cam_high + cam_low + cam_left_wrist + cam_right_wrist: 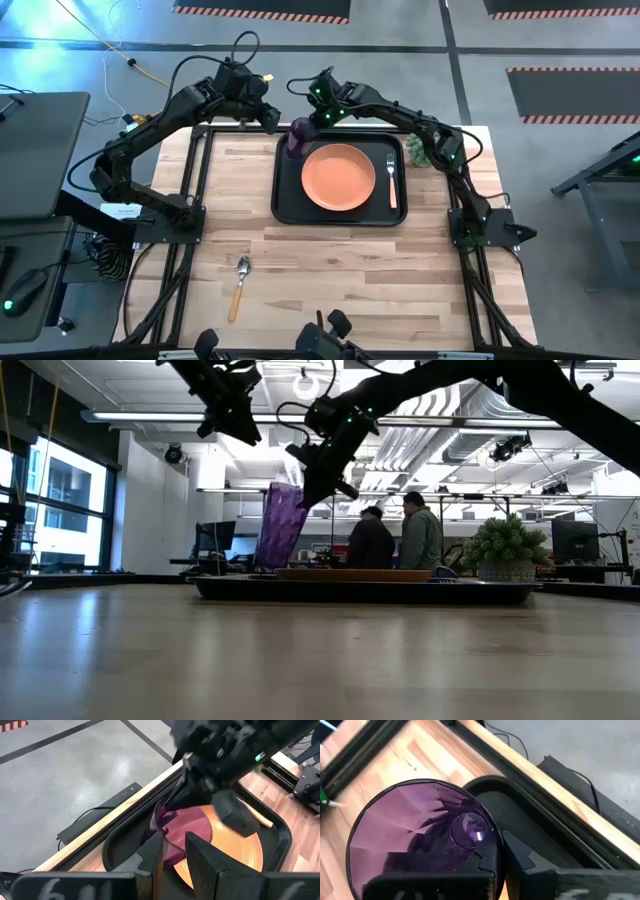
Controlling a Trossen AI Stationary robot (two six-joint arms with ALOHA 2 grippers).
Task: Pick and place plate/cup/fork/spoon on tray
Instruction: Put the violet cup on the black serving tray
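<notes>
The black tray [290, 205] lies at the table's far middle. On it are the orange plate [338, 177] and, right of the plate, the fork [391, 180]. The spoon [240, 285] lies flat on the wood near the front left. The purple cup [296, 140] hangs tilted over the tray's far left corner, with my right gripper [303, 122] shut on it. My left gripper [272, 120] hovers just left of the cup, higher up [240, 425]. It is open with nothing between its fingers [150, 855]. My right gripper pinches the cup's wall at the rim [494, 832], one finger inside [487, 865] and one outside. The fingers slant down from the far right. The cup [280, 525] hangs tilted, mouth up, low over the tray. I cannot tell whether its base touches the tray.
A small green plant [418, 150] stands by the tray's far right corner. Dark frame rails run along the table's left and right sides. Open wood lies between the tray and the near edge. Two people [395, 540] stand in the room behind the table.
</notes>
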